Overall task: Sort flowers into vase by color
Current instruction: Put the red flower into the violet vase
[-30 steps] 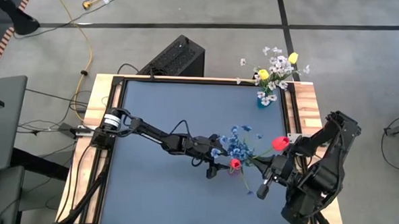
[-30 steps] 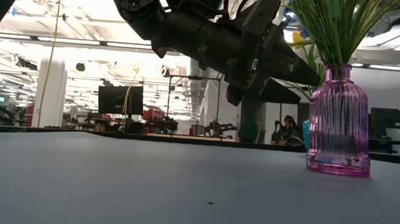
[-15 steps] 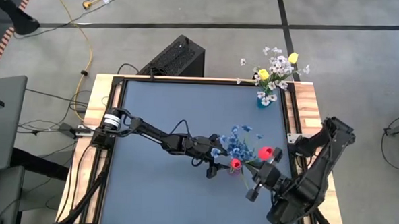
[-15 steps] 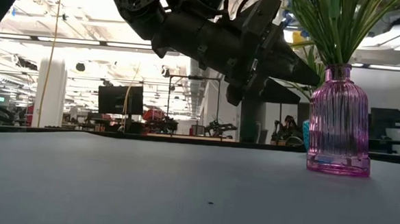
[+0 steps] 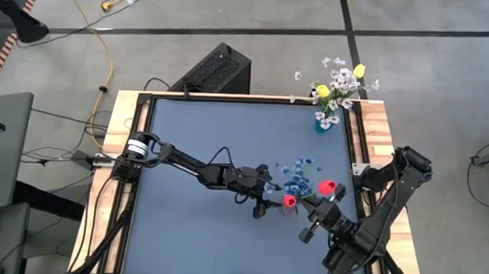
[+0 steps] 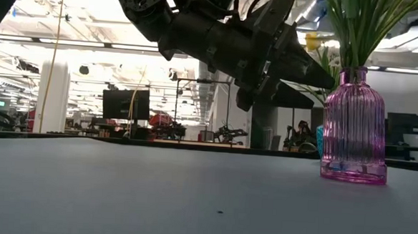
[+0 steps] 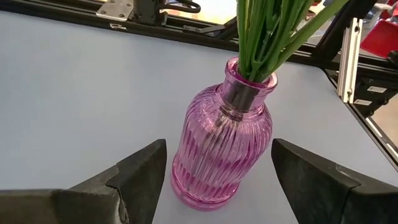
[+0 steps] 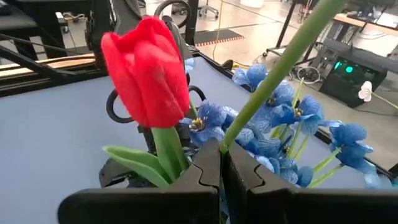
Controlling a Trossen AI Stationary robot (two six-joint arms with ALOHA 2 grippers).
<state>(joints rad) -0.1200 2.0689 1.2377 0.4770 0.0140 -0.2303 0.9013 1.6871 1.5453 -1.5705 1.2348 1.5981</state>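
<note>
A pink ribbed glass vase (image 7: 221, 155) stands on the blue table and holds several blue flowers (image 5: 296, 176) and a red tulip (image 5: 289, 201) by their green stems (image 6: 357, 28). My left gripper (image 7: 217, 186) is open, with one finger on each side of the vase and clear of it. My right gripper (image 5: 314, 218) is just right of the vase on its near side, shut on the stem of a second red tulip (image 5: 331, 189). A red bud (image 8: 149, 71) and blue blossoms (image 8: 273, 118) fill the right wrist view. My right gripper pinches the tulip's thin green stem (image 8: 239, 121) between its two fingers, which lie across the stem. It comes from the table's near right, pointing toward the vase. The stem slants up out of the wrist view, and the flower is lifted clear of the table.
A small blue vase (image 5: 324, 121) with white sprays and yellow buds (image 5: 322, 91) stands at the table's far right corner. A black box (image 5: 218, 70) sits beyond the far edge. The table's left and near parts are bare blue surface (image 5: 182, 233).
My right gripper has moved down, and slightly toward the table's left and near edges. It has stayed shut on the red tulip's stem, and the bud has come closer to the blue flowers. The green stems in the vase have shifted a little.
</note>
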